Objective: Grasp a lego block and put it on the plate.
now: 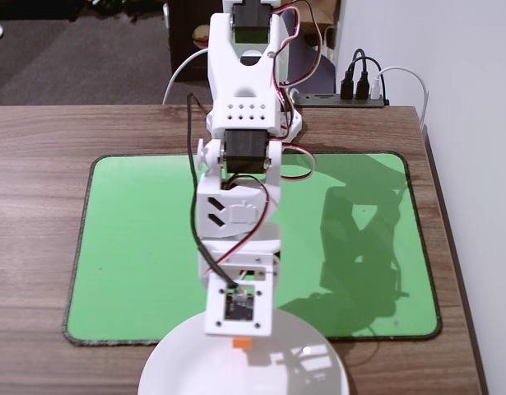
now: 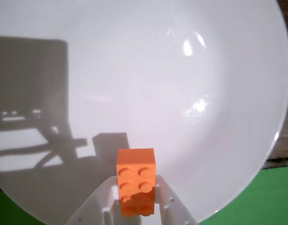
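Note:
In the wrist view my gripper [image 2: 136,190] is shut on the orange lego block [image 2: 136,176], which stands up between the two white fingers [image 2: 168,199] with its studs facing the camera. It hangs over the white plate [image 2: 148,70], which fills most of that view; the block's shadow falls on the plate just behind it. In the fixed view the white arm reaches forward over the near edge of the green mat, and only a small piece of the block [image 1: 242,341] shows below the gripper [image 1: 240,339], above the plate [image 1: 302,366] at the bottom centre.
A green mat [image 1: 137,247] covers the middle of the wooden table [image 1: 39,140]. A power strip with plugs [image 1: 355,89] sits at the table's far edge by the white wall on the right. The table's right edge runs near the mat.

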Controlling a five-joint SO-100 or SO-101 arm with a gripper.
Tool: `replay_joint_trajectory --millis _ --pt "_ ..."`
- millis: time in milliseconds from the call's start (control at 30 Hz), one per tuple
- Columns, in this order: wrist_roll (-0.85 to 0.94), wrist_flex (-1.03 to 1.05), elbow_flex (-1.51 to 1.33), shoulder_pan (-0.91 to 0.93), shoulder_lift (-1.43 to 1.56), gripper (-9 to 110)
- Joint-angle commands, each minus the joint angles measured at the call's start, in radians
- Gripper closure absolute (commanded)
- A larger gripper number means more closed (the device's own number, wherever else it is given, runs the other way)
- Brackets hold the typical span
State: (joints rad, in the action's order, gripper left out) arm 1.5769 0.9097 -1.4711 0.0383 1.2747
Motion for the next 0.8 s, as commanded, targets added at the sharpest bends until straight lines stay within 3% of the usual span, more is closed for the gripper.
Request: replay_joint_trajectory --millis 0,300,500,767 --pt "-0.005 -0.012 0.046 0.000 0.003 96" --pt "-0.008 -0.015 0.041 0.000 -0.009 91" --pt "-0.021 -0.025 0.037 0.000 -0.002 76" --pt "-0.054 -0.006 0.005 -0.005 0.071 75"
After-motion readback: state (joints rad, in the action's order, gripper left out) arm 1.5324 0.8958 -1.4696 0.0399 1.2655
